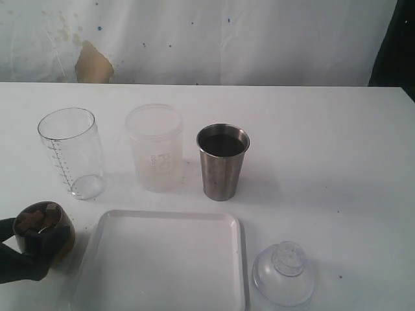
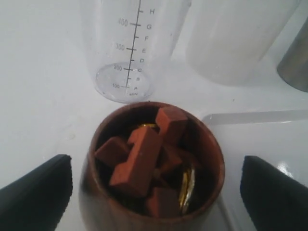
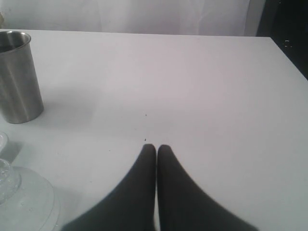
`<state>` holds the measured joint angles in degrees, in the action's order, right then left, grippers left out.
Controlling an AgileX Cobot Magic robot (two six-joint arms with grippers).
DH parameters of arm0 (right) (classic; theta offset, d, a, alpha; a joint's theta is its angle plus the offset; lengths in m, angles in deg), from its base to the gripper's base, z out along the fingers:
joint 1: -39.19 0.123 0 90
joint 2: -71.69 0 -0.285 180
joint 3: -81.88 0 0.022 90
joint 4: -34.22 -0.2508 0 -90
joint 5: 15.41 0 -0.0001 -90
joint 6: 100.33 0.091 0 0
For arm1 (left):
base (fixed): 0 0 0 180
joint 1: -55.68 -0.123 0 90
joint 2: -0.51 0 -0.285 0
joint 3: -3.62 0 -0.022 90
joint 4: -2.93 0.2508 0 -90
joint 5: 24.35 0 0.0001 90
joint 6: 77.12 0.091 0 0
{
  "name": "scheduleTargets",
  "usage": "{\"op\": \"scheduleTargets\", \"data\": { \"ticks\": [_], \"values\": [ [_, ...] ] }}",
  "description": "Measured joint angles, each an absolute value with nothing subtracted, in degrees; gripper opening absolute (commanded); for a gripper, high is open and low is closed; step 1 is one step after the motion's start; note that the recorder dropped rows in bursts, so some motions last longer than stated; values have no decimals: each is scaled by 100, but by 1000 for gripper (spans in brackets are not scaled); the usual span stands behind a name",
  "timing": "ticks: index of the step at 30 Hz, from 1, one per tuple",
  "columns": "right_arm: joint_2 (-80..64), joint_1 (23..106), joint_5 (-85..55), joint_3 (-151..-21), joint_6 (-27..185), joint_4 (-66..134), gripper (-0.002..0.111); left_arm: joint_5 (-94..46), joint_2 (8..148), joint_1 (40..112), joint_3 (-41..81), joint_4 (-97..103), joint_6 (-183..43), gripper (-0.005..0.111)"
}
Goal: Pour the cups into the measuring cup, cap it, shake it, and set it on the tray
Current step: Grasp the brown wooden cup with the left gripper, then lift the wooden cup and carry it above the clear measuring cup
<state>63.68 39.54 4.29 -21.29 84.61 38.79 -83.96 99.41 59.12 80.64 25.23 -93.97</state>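
The squat brown cup (image 1: 44, 227) holds brown blocks and stands at the tray's left corner. My left gripper (image 1: 34, 245) is open, one finger on each side of the cup with a small gap to its wall (image 2: 156, 192). Just behind the cup stands the clear measuring cup (image 1: 71, 152) with its printed scale (image 2: 130, 48), and it looks empty. The frosted tumbler (image 1: 155, 148) and the steel tumbler (image 1: 222, 162) stand to its right. The white tray (image 1: 162, 259) lies empty at the front. My right gripper (image 3: 156, 147) is shut, holds nothing and hovers over bare table.
A clear domed lid (image 1: 284, 273) lies on the table right of the tray, close to my right gripper (image 3: 24, 202). The steel tumbler (image 3: 17, 77) stands well off from the right fingers. A white wall backs the table.
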Motion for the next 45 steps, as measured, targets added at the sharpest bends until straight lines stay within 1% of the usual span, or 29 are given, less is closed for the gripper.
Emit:
{"op": "scheduleTargets", "data": {
  "ticks": [19,21,22,23,25,26,27,28,29,30,38,43,45],
  "values": [
    [6368,3954,429,-2129,8461,3879,0,-8112,10924,5912,7448,2523,-9344,89],
    [6368,3954,429,-2129,8461,3879,0,-8112,10977,5912,7399,2523,-9344,86],
    [6368,3954,429,-2129,8461,3879,0,-8112,10994,5912,7374,2523,-9344,84],
    [6368,3954,429,-2129,8461,3879,0,-8112,11017,5912,7360,2523,-9344,79],
    [6368,3954,429,-2129,8461,3879,0,-8112,11038,5912,7350,2523,-9355,62],
    [6368,3954,429,-2129,8461,3879,0,-8122,11038,5912,7358,2523,-9355,50],
    [6368,3954,429,-2129,8461,3879,0,-8122,11038,5912,7348,2523,-9355,27],
    [6368,3954,429,-2129,8461,3879,0,-8122,11038,5912,7348,2523,-9355,11],
    [6368,3954,429,-2129,8461,3879,0,-8122,11038,5912,7348,2523,-9355,-1],
    [6368,3954,429,-2129,8461,3879,0,-8122,11038,5912,7348,2523,-9355,1],
    [6368,3954,429,-2129,8461,3879,0,-8005,10777,5912,7376,2512,-9355,0],
    [6368,3954,429,-2129,8461,3879,0,-7991,9564,5912,7659,1946,-9372,0],
    [6368,3954,429,-2129,8461,3879,0,-7947,9051,5912,7657,1624,-9711,0]
  ]
}}
